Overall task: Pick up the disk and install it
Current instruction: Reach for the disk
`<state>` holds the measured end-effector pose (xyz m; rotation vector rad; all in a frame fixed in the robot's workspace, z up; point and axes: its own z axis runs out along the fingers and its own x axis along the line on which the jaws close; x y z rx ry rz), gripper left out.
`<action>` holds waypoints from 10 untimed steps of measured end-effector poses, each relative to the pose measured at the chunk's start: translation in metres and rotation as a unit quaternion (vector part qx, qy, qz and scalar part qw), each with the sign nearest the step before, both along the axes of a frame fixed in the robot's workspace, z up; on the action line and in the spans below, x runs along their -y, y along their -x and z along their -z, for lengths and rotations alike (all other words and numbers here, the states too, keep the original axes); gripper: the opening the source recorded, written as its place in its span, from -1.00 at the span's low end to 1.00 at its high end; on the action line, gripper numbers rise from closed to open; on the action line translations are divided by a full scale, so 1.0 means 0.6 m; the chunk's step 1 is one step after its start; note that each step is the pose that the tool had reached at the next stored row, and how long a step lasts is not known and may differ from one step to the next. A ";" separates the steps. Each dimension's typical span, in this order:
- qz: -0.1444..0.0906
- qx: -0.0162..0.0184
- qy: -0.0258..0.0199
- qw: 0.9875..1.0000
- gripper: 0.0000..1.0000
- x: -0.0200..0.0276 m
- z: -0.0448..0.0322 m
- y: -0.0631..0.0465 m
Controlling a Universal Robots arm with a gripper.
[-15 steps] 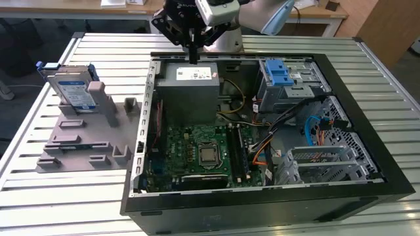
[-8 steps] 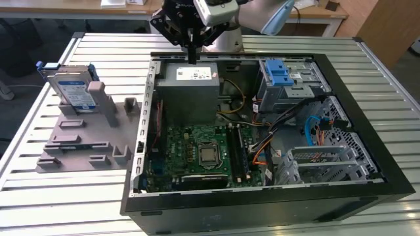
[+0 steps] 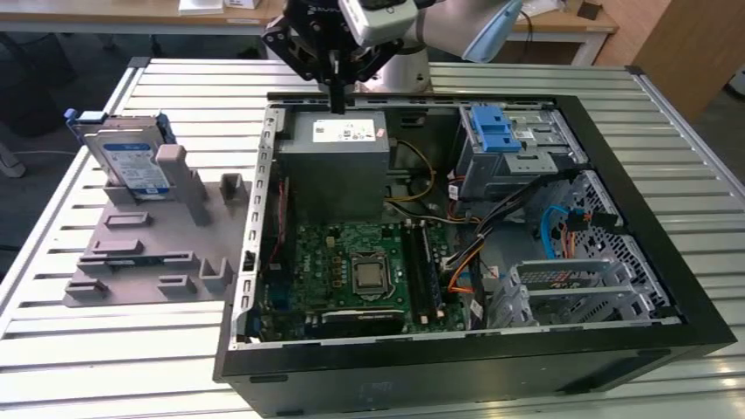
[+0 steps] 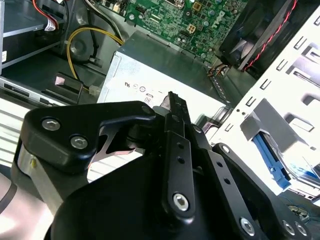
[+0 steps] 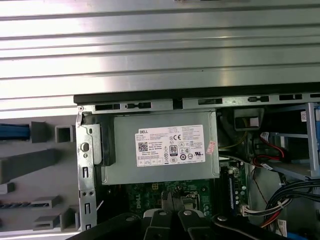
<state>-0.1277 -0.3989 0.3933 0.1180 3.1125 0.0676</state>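
Note:
The disk (image 3: 126, 160) stands on edge in a grey holder (image 3: 152, 253) on the table, at the exterior view's left, outside the computer case. It is silver with a white-and-blue label and a blue bracket, whose edge (image 5: 12, 131) shows in the first wrist view. My gripper (image 3: 338, 94) hangs over the back edge of the open case (image 3: 466, 362), just above the grey power supply box (image 3: 338, 140). Its fingers (image 4: 172, 107) are shut together with nothing between them. The gripper is well apart from the disk, toward the exterior view's right of it.
The open case holds a green motherboard (image 3: 361, 271), cables and a drive cage with a blue ridged latch (image 3: 498, 133). An empty metal bay (image 3: 570, 288) sits at the front right. The table is ribbed metal (image 3: 105, 349).

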 end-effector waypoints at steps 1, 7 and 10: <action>0.000 0.000 0.000 1.000 -0.79 0.0000 0.000 0.001; 0.000 0.000 0.000 1.000 -0.79 0.0000 0.000 0.004; 0.000 0.000 0.000 1.000 -0.79 0.0000 0.000 0.006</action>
